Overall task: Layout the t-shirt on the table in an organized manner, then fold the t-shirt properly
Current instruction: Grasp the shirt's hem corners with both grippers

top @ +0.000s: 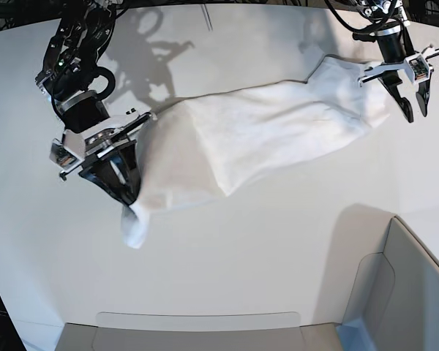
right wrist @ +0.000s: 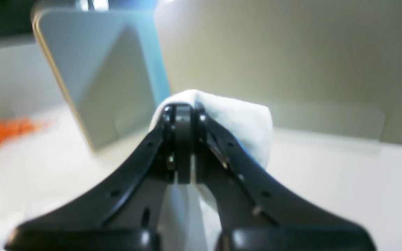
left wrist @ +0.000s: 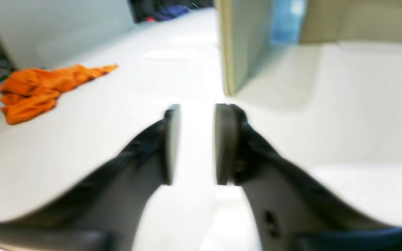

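The right gripper (top: 128,191) was closed on a bunched edge of the t-shirt (top: 263,135), and in its wrist view the white cloth (right wrist: 236,122) bulged out from between the pressed jaws. The left gripper (top: 413,99) stood with its jaws apart and nothing between them; it hovered just beside the far right end of the shirt. The shirt itself lay stretched across the desk (top: 263,263) between the two grippers, in the far half of the desk, with the plain white side up and no print visible. The cloth looked soft and matte, with long diagonal wrinkles, and it hung down in a small tail under the right gripper. I judge that the laying-out step was in hand and the folding was not begun. The next move probably calls for spreading and flattening the cloth, so that the sleeves and hem become visible. A crumpled orange cloth (left wrist: 44,89) lay well apart on the smooth, glossy desk.
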